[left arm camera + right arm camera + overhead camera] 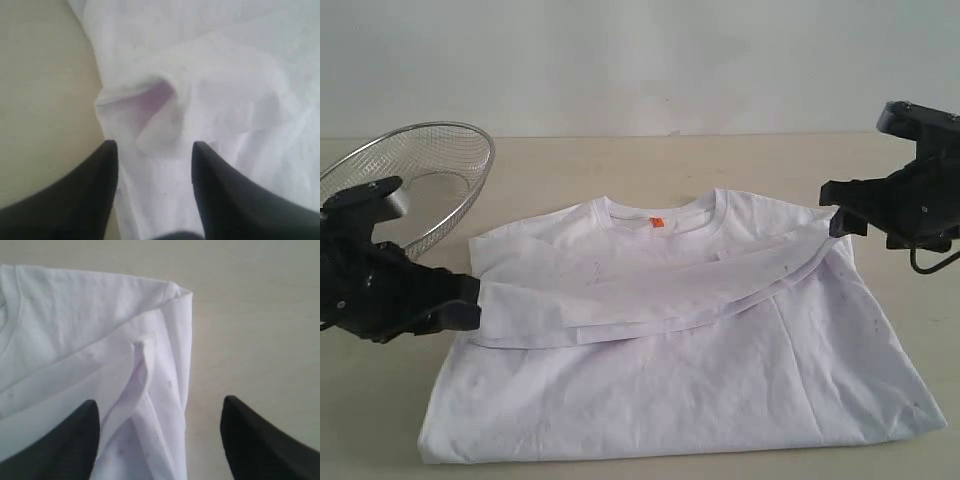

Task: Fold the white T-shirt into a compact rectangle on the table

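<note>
The white T-shirt (pixel 670 370) lies flat on the table (pixel 620 160), its collar and orange neck tag (pixel 657 221) toward the far side. Both sleeves are folded inward across the chest. My left gripper (pixel 477 303) sits at the shirt's left edge. In the left wrist view the left gripper (pixel 155 145) is open, its jaws apart over a puckered fold of cloth (pixel 150 100). My right gripper (pixel 838 208) hovers at the right shoulder. The right gripper (pixel 160 407) stands wide open in its wrist view, over the folded shoulder edge (pixel 170 340), holding nothing.
A round wire-mesh basket (pixel 420 170) stands tilted at the far left, just behind the left arm. Bare tabletop (pixel 260 315) lies to the right of the shirt and behind the collar. The shirt's hem reaches close to the near table edge.
</note>
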Robot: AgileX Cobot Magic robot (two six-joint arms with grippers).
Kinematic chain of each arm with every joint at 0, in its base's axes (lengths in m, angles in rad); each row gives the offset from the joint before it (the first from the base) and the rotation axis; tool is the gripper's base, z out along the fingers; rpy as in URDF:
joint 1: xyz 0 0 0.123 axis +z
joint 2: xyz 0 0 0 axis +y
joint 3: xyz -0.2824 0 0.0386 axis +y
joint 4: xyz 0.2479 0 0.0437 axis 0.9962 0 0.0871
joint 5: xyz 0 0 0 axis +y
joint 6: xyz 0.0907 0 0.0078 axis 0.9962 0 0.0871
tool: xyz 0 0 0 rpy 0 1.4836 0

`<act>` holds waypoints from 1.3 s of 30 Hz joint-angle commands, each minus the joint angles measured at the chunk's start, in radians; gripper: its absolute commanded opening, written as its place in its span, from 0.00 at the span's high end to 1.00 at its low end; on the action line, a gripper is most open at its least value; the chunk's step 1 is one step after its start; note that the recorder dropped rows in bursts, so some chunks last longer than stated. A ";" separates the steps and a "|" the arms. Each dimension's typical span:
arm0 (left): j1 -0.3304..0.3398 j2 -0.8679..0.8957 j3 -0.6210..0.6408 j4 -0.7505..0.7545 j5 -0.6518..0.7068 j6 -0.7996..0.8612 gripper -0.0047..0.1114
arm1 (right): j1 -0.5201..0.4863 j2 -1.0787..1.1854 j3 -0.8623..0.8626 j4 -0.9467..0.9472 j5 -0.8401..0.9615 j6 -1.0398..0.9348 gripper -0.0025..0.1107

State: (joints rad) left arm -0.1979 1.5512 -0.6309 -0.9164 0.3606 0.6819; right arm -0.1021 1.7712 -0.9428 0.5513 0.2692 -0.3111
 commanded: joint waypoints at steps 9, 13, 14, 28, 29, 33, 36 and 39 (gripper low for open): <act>0.000 0.087 -0.127 -0.019 0.082 0.007 0.58 | -0.008 -0.005 -0.004 -0.017 0.094 -0.018 0.58; 0.000 0.133 -0.137 -0.016 0.106 0.023 0.58 | -0.008 -0.005 -0.004 -0.051 0.092 -0.018 0.58; 0.000 0.141 -0.137 -0.016 0.111 0.042 0.58 | -0.008 -0.005 -0.004 -0.053 0.083 -0.018 0.58; 0.000 0.184 -0.210 -0.280 0.075 0.300 0.92 | -0.008 -0.005 -0.004 -0.053 0.090 -0.013 0.58; 0.000 0.184 -0.226 -0.282 0.075 0.297 0.92 | -0.008 -0.005 -0.004 -0.053 0.090 -0.013 0.58; 0.000 0.184 -0.274 -0.282 0.057 0.297 0.92 | -0.008 -0.005 -0.004 -0.053 0.090 -0.013 0.58; 0.000 0.199 -0.303 -0.282 0.027 0.297 0.92 | -0.008 -0.005 -0.004 -0.053 0.087 -0.009 0.58; 0.000 0.244 -0.343 -0.282 0.031 0.282 0.92 | -0.008 -0.005 -0.004 -0.051 0.084 -0.009 0.58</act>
State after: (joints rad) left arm -0.1979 1.7603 -0.9419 -1.1880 0.4010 0.9711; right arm -0.1021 1.7712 -0.9428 0.5063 0.3551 -0.3207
